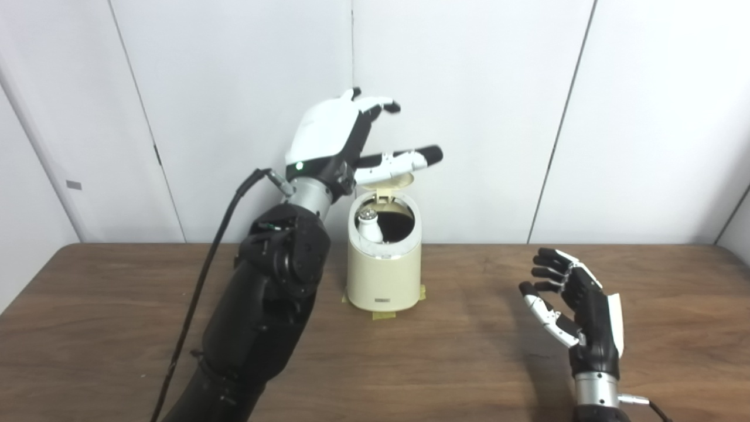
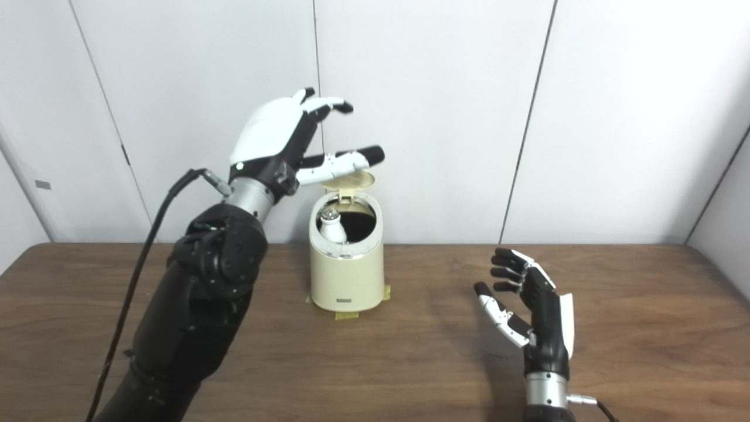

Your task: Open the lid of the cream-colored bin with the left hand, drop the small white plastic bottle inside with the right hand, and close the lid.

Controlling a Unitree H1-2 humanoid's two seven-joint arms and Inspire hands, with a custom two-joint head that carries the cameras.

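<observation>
The cream-colored bin (image 1: 384, 275) stands at the middle of the table, near the wall. Its lid (image 1: 396, 183) is tipped up at the back. The small white plastic bottle (image 1: 369, 225) stands inside the bin at the left, its cap showing above the rim. My left hand (image 1: 345, 138) is raised above and in front of the bin, open, with fingers spread and one finger showing just over the raised lid. My right hand (image 1: 571, 308) hovers over the table to the right of the bin, open and holding nothing.
Yellow tape (image 1: 384, 315) marks the bin's base on the brown wooden table (image 1: 469, 363). White wall panels (image 1: 498, 88) rise close behind the bin. A black cable (image 1: 199, 281) hangs from my left wrist.
</observation>
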